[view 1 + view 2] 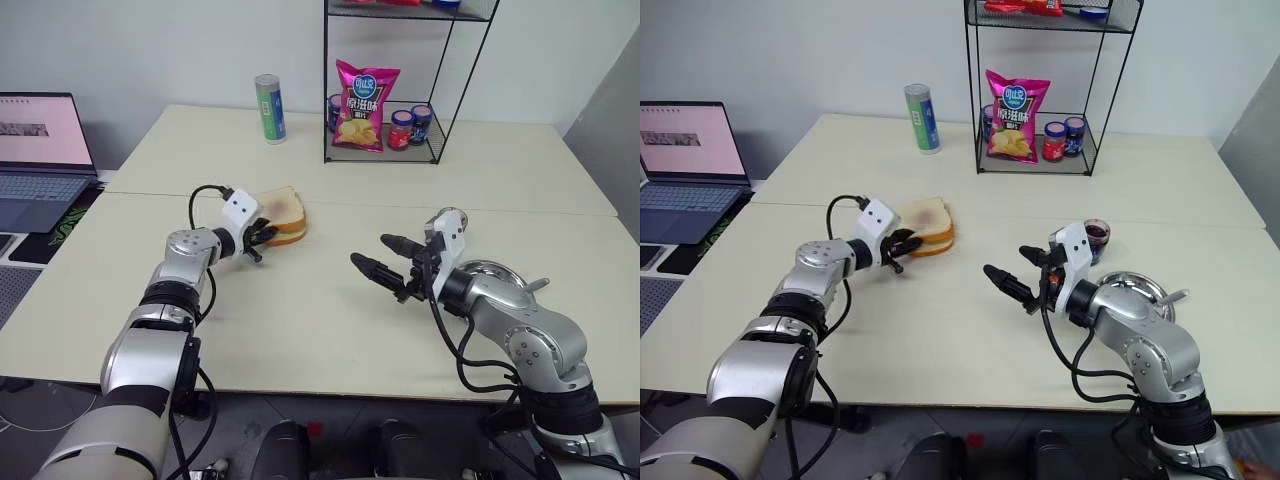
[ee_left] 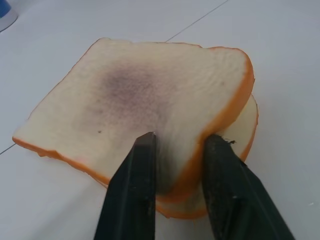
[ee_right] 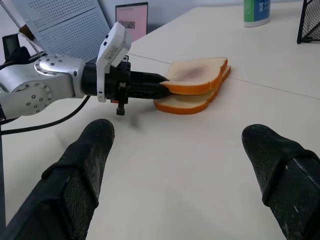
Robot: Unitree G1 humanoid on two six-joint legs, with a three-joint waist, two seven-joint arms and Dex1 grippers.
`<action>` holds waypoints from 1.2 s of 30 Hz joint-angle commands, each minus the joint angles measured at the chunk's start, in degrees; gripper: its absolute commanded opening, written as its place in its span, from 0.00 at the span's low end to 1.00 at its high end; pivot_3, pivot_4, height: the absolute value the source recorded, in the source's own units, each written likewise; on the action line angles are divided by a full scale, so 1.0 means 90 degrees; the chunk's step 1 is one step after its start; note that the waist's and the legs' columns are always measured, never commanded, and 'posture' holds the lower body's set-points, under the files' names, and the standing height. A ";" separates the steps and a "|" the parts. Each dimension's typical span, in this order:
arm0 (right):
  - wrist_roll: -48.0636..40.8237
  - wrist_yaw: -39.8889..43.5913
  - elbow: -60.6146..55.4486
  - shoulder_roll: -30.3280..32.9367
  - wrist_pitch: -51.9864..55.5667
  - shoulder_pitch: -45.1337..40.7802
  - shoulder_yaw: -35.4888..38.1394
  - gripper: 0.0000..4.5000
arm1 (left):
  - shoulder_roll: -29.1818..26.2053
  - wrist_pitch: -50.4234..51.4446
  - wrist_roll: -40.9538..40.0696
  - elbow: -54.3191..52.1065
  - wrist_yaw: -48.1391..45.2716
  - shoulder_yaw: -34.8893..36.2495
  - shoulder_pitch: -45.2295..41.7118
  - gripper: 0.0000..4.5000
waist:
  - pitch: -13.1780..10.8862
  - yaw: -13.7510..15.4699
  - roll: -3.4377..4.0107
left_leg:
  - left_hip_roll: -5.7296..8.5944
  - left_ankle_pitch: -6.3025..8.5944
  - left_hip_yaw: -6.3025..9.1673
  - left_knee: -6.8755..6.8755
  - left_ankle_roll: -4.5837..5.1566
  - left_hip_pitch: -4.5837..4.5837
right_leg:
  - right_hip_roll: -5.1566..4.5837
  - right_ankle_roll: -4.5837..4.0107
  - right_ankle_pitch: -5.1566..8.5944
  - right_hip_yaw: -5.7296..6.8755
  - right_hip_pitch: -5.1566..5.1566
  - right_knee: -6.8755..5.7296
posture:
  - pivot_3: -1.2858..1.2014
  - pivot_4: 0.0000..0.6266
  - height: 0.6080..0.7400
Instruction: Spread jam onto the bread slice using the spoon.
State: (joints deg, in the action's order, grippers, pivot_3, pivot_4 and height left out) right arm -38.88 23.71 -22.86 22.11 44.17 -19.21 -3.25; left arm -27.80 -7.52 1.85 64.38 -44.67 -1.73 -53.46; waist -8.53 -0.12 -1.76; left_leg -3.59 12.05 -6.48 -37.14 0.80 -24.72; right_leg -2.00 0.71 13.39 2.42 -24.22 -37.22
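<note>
Bread slice: top of two stacked on table, corner pinched by left gripper. Right gripper: fingers spread wide, holding nothing, near jam jar.

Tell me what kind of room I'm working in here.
Likely an office or lab set up as a test kitchen: pale tables, an open laptop, and a wire rack holding crisps and jars.

Both head cams sit up high, looking forward and down across the pale cream bench, so they share pretty much everything. Left wrist cam is right up against the stacked pale toast slices with orange-brown crust. Right wrist cam looks level across the bench at that same stack from farther back.
</note>
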 commanded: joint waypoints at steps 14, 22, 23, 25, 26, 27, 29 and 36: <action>-0.0920 0.0233 -0.1119 0.1167 0.0757 0.0615 0.1403 1.00 | 0.0067 0.0223 0.0009 -0.5648 -0.1492 -0.1336 0.2059 0.00 | 0.0000 0.0014 0.0001 | 0.0005 0.0003 -0.0001 0.0010 0.0002 -0.0004 | -0.0019 -0.0001 0.0000 -0.0021 0.0004 0.0012 | 0.52 0.24 1.00; -0.1207 -0.0080 -0.1509 0.1278 0.0992 0.1028 0.1615 1.00 | 0.0249 -0.0503 0.1169 -0.5428 -0.1077 -0.2486 0.2501 0.00 | 0.0002 0.0015 0.0005 | -0.0011 -0.0002 0.0024 0.0007 0.0002 0.0019 | -0.0008 0.0005 0.0020 -0.0019 0.0008 -0.0014 | 0.52 0.24 1.00; -0.1217 -0.0133 -0.1534 0.1250 0.0992 0.1048 0.1606 1.00 | 0.0334 -0.0498 0.1174 -0.5321 -0.0983 -0.2469 0.2421 0.00 | 0.0003 0.0022 0.0008 | -0.0009 -0.0002 0.0023 0.0006 0.0002 0.0023 | -0.0009 0.0006 0.0020 -0.0020 0.0012 -0.0014 | 0.52 0.24 1.00; -0.1248 -0.0226 -0.1565 0.1200 0.0991 0.1077 0.1603 1.00 | 0.0445 -0.0528 0.1183 -0.5099 -0.0907 -0.2446 0.2276 0.00 | 0.0003 0.0039 0.0008 | -0.0001 -0.0003 0.0019 0.0004 0.0003 0.0022 | -0.0016 0.0008 0.0021 -0.0022 0.0014 -0.0010 | 0.52 0.24 1.00; -0.1249 -0.0260 -0.1576 0.1185 0.0985 0.1105 0.1604 1.00 | 0.0467 -0.0570 0.1228 -0.4953 -0.0865 -0.2440 0.2192 0.06 | 0.0003 0.0043 0.0008 | 0.0000 -0.0003 0.0017 0.0002 0.0003 0.0018 | -0.0018 0.0009 0.0020 -0.0023 0.0014 -0.0005 | 0.52 0.24 1.00; -0.1245 -0.0283 -0.1583 0.1176 0.0979 0.1139 0.1611 1.00 | 0.0480 -0.0580 0.1223 -0.4846 -0.0884 -0.2426 0.2136 0.11 | 0.0003 0.0046 0.0008 | 0.0002 -0.0003 0.0016 0.0000 0.0003 0.0013 | -0.0018 0.0011 0.0019 -0.0022 0.0014 0.0003 | 0.52 0.24 1.00; -0.1240 -0.0314 -0.1605 0.1173 0.0966 0.1231 0.1643 1.00 | 0.0469 -0.0562 0.1159 -0.4755 -0.0936 -0.2371 0.2087 0.15 | 0.0003 0.0053 0.0008 | 0.0011 -0.0002 0.0013 -0.0003 0.0005 0.0005 | -0.0018 0.0015 0.0016 -0.0023 0.0014 0.0012 | 0.52 0.24 1.00; -0.1344 -0.0381 -0.1653 0.1262 0.0938 0.1612 0.2022 1.00 | 0.0066 0.0100 0.0416 -0.5413 -0.1708 -0.2034 0.2298 0.48 | 0.0003 0.0023 0.0008 | -0.0002 -0.0002 0.0015 -0.0002 0.0006 0.0004 | -0.0018 0.0015 0.0016 -0.0023 0.0011 0.0010 | 0.52 0.24 1.00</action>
State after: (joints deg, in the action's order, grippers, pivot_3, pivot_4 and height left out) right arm -49.66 20.78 -35.75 32.82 53.26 -5.46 11.66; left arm -25.26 -9.45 8.98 20.01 -56.85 -22.13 -33.61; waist -8.51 0.09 -1.69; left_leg -3.62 12.03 -6.33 -37.15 0.85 -24.67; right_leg -2.15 0.85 13.54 2.22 -24.13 -37.15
